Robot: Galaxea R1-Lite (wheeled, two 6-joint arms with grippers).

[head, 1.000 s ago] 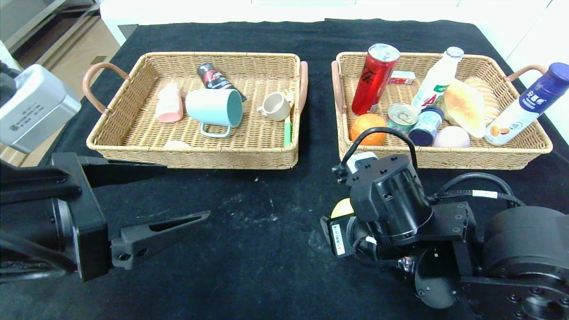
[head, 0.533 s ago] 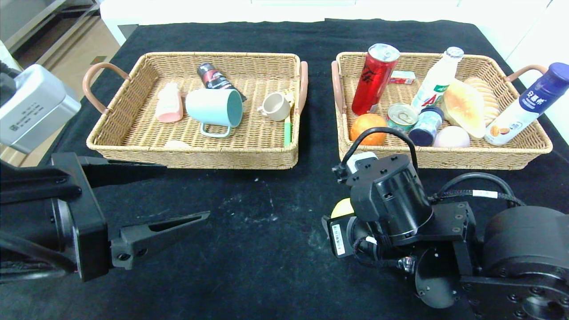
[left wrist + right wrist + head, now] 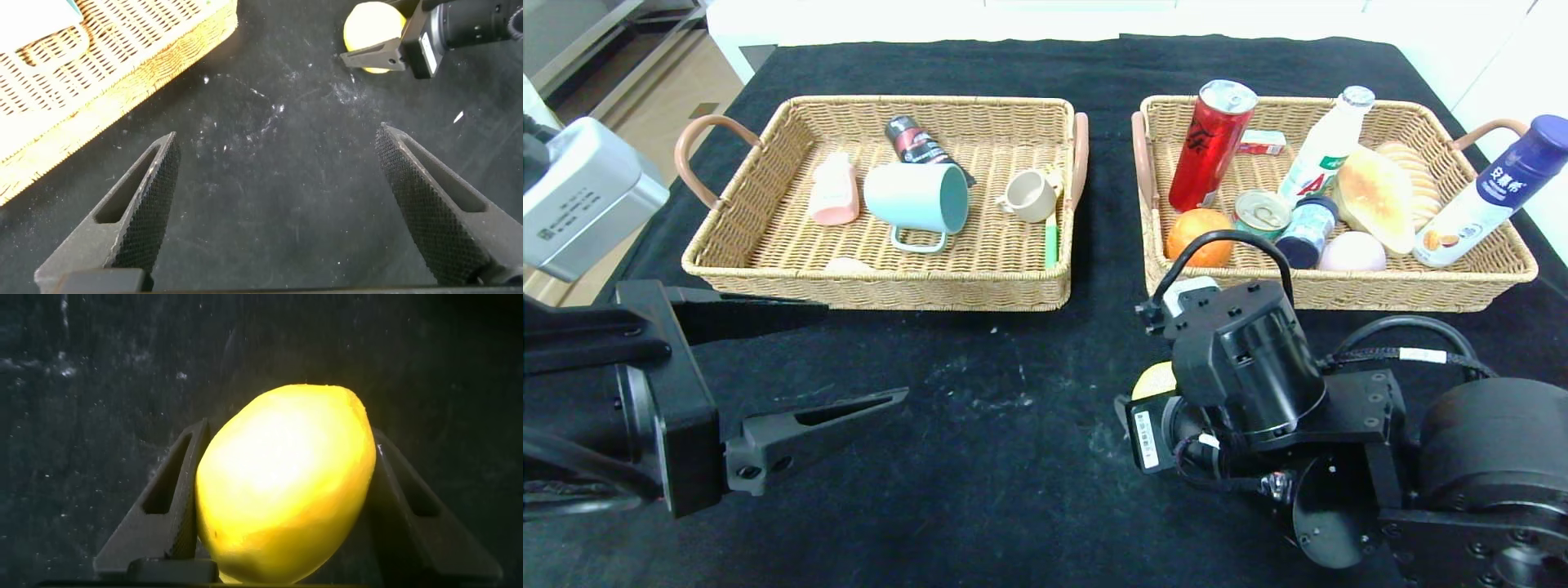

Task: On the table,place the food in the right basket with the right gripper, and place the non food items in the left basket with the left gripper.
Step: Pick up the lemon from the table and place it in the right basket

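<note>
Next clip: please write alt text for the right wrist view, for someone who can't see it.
A yellow lemon fills the lower middle of the picture, clamped between the two dark fingers of the right gripper, one pressed on each side of it. Behind it lies only the black tablecloth, flecked with pale scuffs.

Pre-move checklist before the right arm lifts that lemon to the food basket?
1. Right end effector closed on the lemon, a finger on each side: ok.
2. Lemon off the table: cannot tell.
3. Free spot in the right basket, already crowded with cans, bottles and fruit: cannot tell.
4. Near rim of the right basket stands between lemon and drop spot, needs clearing: not ok yet.
5. Left end effector open, empty, apart from the lemon: ok.
</note>
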